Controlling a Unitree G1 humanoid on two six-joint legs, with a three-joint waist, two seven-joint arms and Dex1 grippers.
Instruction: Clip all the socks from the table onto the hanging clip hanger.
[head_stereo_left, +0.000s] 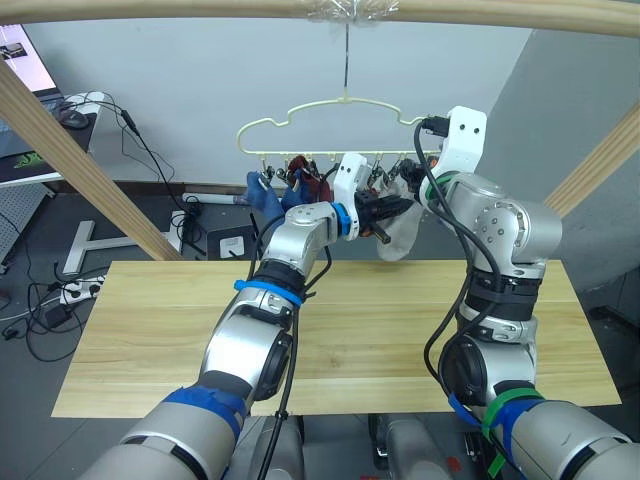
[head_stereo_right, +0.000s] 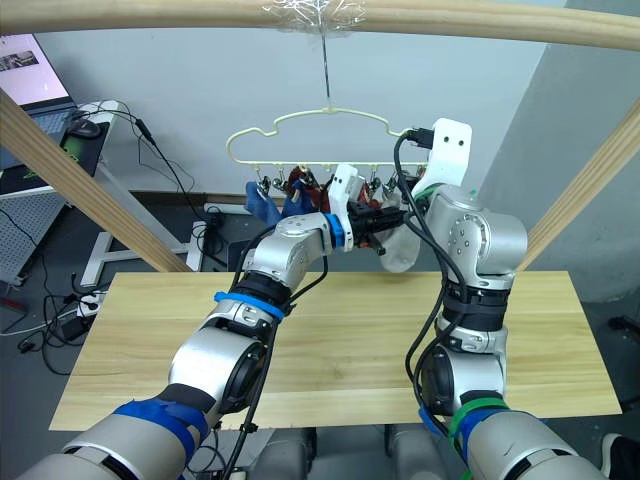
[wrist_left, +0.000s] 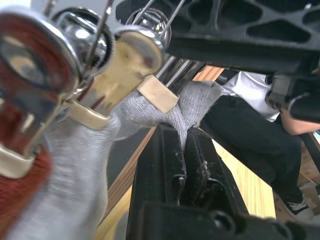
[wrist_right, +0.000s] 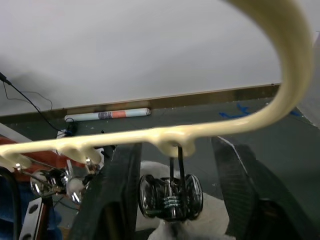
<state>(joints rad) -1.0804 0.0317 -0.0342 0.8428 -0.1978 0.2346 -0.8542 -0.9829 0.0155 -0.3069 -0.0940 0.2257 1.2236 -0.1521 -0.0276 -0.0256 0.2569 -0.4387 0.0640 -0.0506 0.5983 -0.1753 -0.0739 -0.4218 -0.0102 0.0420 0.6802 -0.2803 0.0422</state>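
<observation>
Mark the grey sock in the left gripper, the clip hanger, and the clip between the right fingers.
grey sock (wrist_left: 192, 102), left wrist view, bunched fabric.
clip hanger (head_stereo_left: 300, 107), left eye view, wavy top.
clip (wrist_right: 171, 197), right wrist view, spring.

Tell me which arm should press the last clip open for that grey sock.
Right. Its claw is open with the end clip sitting between its fingers, under the clip hanger. The left claw is shut on the grey sock, so it's occupied.
</observation>
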